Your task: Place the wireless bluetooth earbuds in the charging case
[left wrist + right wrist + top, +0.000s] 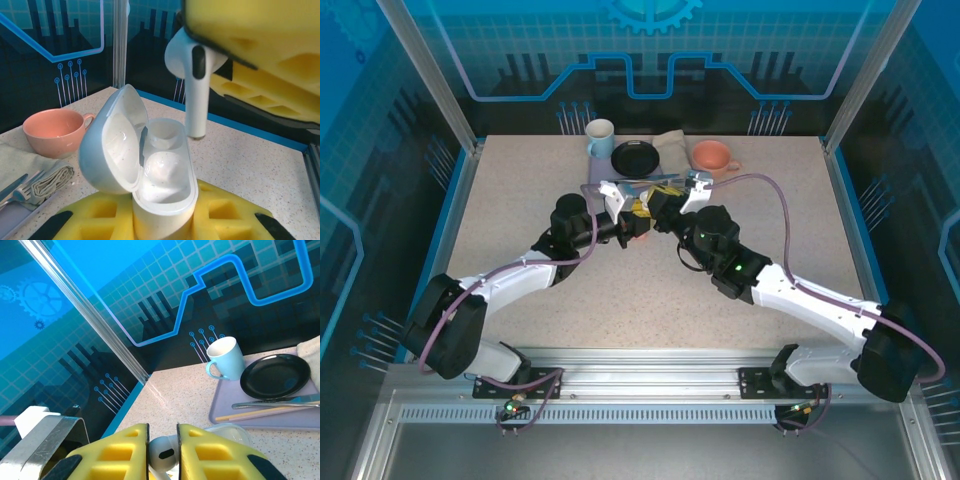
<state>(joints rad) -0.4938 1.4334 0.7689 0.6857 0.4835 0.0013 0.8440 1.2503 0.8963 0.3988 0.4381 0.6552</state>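
The table (620,300) carries both arms reaching in from its near edge, and they meet just past its middle, short of the dishes lined along the far edge: a lilac tray (225,416) with a black plate (275,375) on it, a pale blue mug (227,357) at the tray's far corner, and a pink cup (52,131) beside a folded napkin (47,181). The left gripper (162,222) is clamped on the base of the charging case (162,200). It holds the case upright off the table with its lid (112,145) swung open to one side. The right gripper (162,452) is closed on the head of a white earbud (195,85), the yellow pads pressing it from both sides and the stem pointing down. In the left wrist view the earbud hangs above the far rim of the case, close to it but apart from it. Its stem tip is level with the rim of the farther socket (164,134), not inside it. Whether the stem is truly lined up over that socket or sits a little beyond it cannot be told from this angle. Both sockets look empty, so by my judgement no earbud is seated yet. The opening of the case and the pick-up of this earbud are done. The remaining work is the fine part: centre the stem over the socket, lower it until the head drops home, let go, and then do the same for the second socket.
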